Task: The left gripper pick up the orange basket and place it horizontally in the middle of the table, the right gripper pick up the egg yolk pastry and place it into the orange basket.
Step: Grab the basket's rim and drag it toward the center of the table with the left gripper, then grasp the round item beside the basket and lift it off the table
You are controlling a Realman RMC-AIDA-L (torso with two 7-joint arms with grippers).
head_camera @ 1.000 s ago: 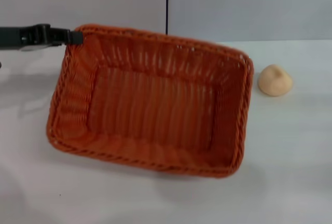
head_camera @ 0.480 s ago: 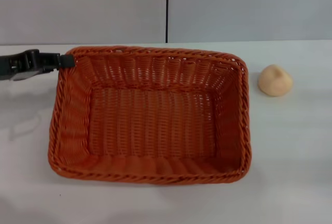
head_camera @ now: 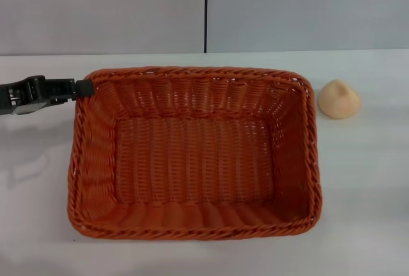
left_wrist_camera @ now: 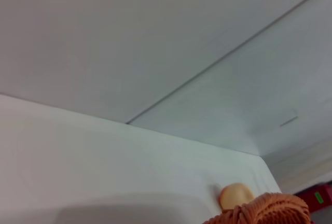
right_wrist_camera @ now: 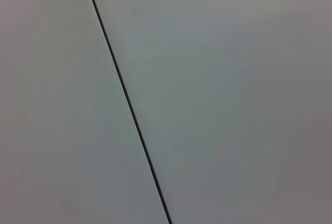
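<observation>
The orange basket [head_camera: 192, 151] lies flat and lengthwise across the middle of the white table [head_camera: 361, 186], and it holds nothing. My left gripper [head_camera: 84, 87] reaches in from the left and is shut on the braided rim at the basket's far left corner. The egg yolk pastry [head_camera: 339, 99], a small pale dome, sits on the table just right of the basket's far right corner, apart from it. In the left wrist view a piece of the basket rim [left_wrist_camera: 264, 211] shows with the pastry [left_wrist_camera: 236, 197] beyond it. The right gripper is out of view.
A grey wall with a dark vertical seam [head_camera: 206, 11] stands behind the table. Bare tabletop lies to the right of the basket and along the front edge. A red object [left_wrist_camera: 322, 195] shows at the edge of the left wrist view.
The basket has swung from a tilted, skewed pose to lying square and flat, and has come a little nearer. The left gripper came nearer with the rim corner. The pastry has not moved.
</observation>
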